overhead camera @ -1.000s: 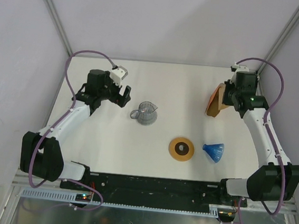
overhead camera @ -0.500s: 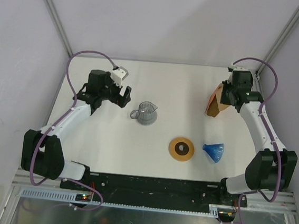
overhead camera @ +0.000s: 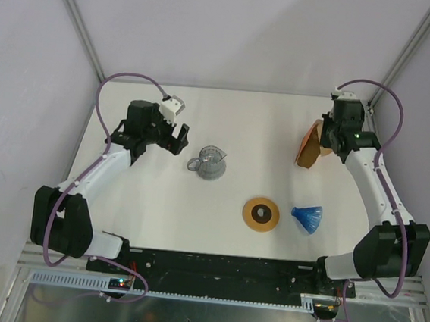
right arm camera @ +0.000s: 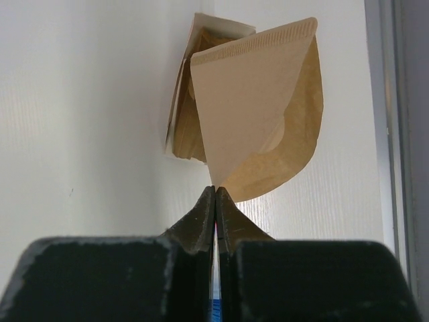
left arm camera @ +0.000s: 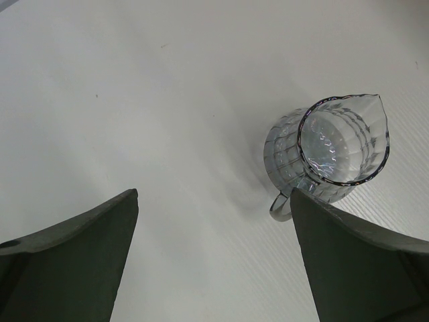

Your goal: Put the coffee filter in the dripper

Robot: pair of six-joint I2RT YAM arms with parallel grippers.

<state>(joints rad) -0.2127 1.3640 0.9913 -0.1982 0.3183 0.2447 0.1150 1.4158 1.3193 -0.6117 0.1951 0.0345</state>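
We find the thin tan-brown paper cone of the coffee filter [right arm camera: 251,107] well apart from the small translucent blue ribbed cone-shaped dripper [overhead camera: 308,218], beyond it toward the far right of the white counter [overhead camera: 263,135]. The right fingers [right arm camera: 200,218] are pressed together on its very point. We judge that hold slight: on the way to the dripper the paper could swivel, slip free or crease, and arrive askew instead of nesting. The thick orange-brown stack of like filters [right arm camera: 179,127] stands farther still from the dripper, close behind the held filter. We cannot tell whether they touch, and a second sheet might cling and come along. The dripper seems to lie on its side next to a flat brown ring [overhead camera: 261,213], so a push could roll it. The left fingers [left arm camera: 74,261] are spread wide and hold nothing. They sit far left of the dripper, beside a clear glass jug [left arm camera: 335,144], so they cannot steady it.
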